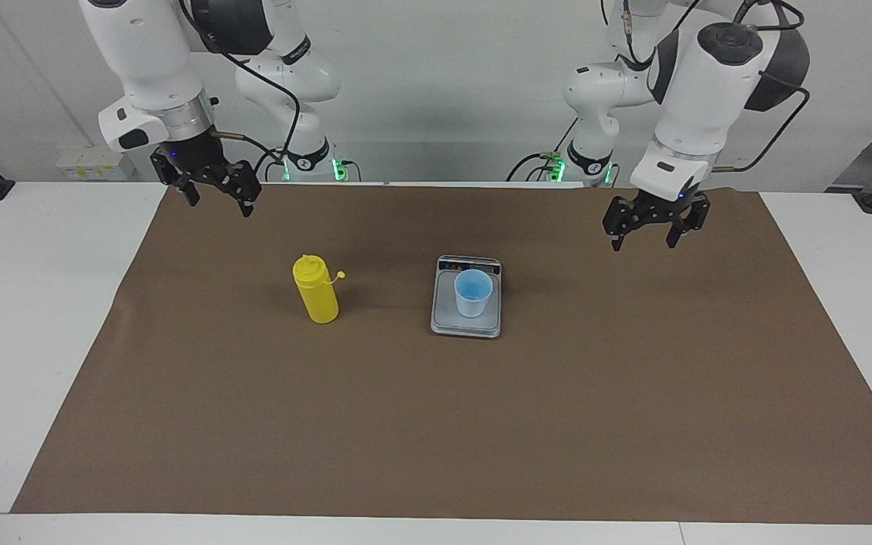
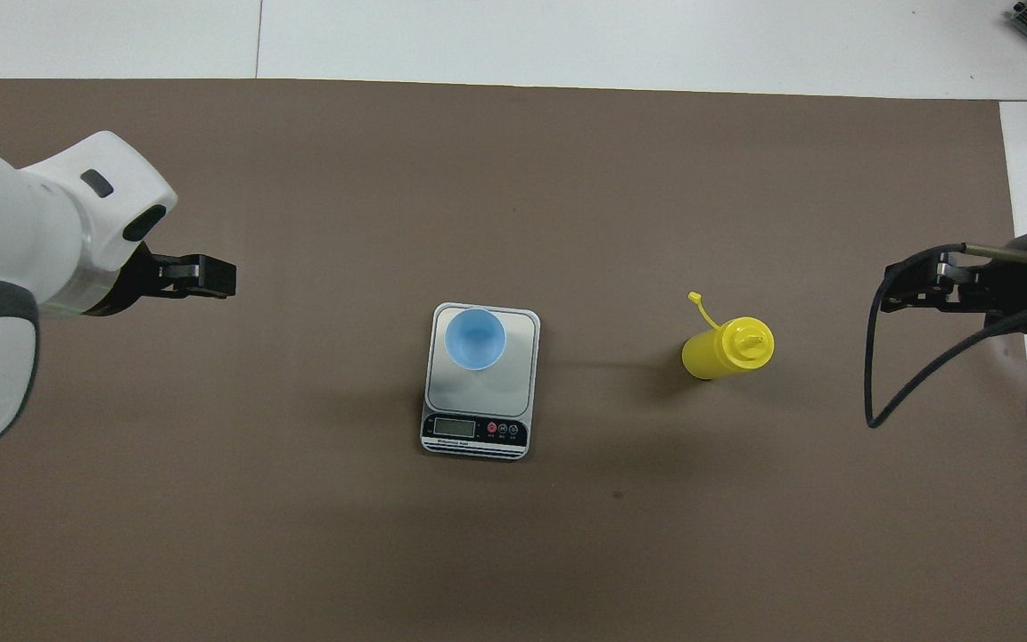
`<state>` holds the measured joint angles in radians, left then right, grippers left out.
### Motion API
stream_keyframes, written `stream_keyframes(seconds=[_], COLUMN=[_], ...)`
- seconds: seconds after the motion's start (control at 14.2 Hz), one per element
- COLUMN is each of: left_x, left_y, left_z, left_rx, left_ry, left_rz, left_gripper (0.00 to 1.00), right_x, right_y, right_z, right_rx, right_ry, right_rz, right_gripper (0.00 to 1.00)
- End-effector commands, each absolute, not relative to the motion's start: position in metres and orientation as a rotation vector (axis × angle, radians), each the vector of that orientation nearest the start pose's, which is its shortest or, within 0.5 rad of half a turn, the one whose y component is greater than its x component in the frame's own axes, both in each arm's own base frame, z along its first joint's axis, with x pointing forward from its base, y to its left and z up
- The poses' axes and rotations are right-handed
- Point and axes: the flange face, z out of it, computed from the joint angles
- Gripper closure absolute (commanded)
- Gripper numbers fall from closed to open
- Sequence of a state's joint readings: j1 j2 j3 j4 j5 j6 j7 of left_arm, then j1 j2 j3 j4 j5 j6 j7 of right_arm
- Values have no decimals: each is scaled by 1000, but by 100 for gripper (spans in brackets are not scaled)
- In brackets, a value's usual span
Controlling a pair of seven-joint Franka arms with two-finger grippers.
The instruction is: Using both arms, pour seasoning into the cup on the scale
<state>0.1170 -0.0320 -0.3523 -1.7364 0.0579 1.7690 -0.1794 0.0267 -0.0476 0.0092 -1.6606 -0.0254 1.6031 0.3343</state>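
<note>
Two steps look settled in the facing view: the cup point(image 1: 474, 292) stands on the scale point(image 1: 466, 323), and the bottle point(image 1: 316, 290) stands upright beside the scale toward the right arm's end. The left gripper point(image 1: 656, 231) and right gripper point(image 1: 213, 191) hang empty, fingers spread wide. Overhead, the bottle's nozzle point(image 2: 749, 339) is uncapped; grasping and pouring remain, I judge.

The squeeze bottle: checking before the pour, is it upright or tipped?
Upright: the yellow squeeze bottle stands on its base on the brown mat, nozzle up, untouched.
</note>
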Motion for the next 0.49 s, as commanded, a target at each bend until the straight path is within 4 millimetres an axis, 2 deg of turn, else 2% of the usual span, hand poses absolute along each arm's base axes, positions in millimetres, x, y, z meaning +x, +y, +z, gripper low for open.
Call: stream_keyframes(seconds=[0.0, 0.14, 0.42], left_x=[545, 543, 550], left_y=[-92, -77, -54], left_z=[607, 612, 634], left_rx=[-3089, -3091, -3133], left_ry=[171, 138, 81], left_rz=[-63, -16, -8], left_gripper=[0, 0, 0], right_x=[541, 551, 567], right_y=[3, -4, 2], right_z=[607, 590, 557], right_rx=[-3035, -2927, -2812], right_ry=[691, 859, 1110], right_rz=[22, 91, 225], right_gripper=[0, 0, 0])
